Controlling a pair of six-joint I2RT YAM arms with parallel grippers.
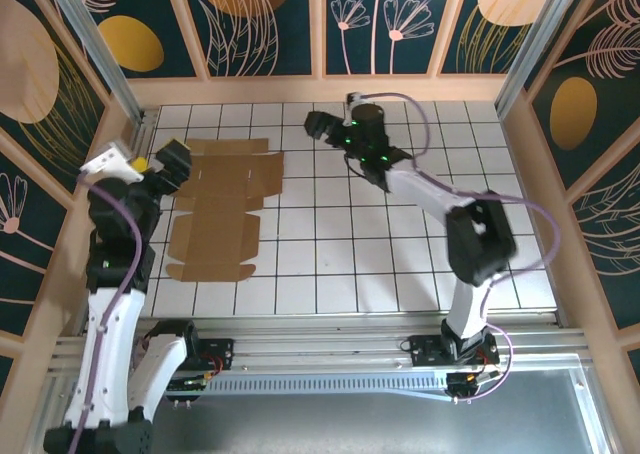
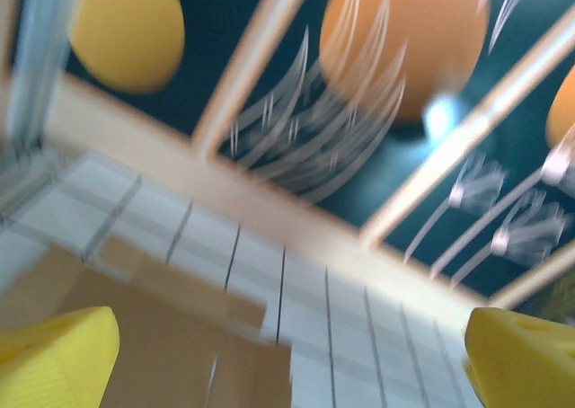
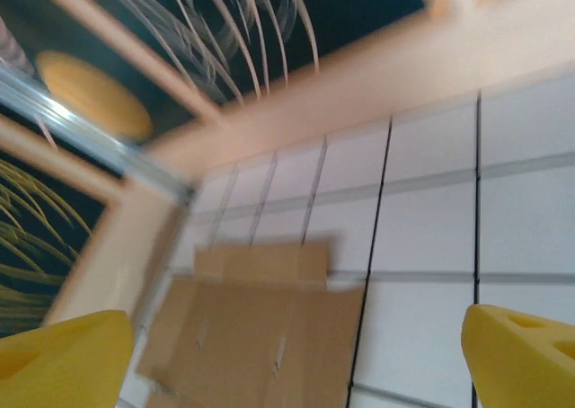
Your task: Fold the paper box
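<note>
Left arm stands up from its base at 7 o'clock, elbow bent, with the left pincer (image 1: 172, 162) over the box's (image 1: 220, 209) left edge near its far end. In the left wrist view the pincer (image 2: 287, 359) is released, its yellow fingers (image 2: 54, 354) spread wide with nothing between them and the box (image 2: 153, 336) below.

Right arm leans from 5 o'clock toward 11. The right pincer (image 1: 322, 126) hangs above the table (image 1: 400, 244) just off the box's far right corner, clear of it. It too is released and empty in the right wrist view (image 3: 292, 359).

The box (image 3: 260, 336) lies flat and unfolded at the table's 9 o'clock side. Its long axis runs 12 to 6, flaps out to either side.
</note>
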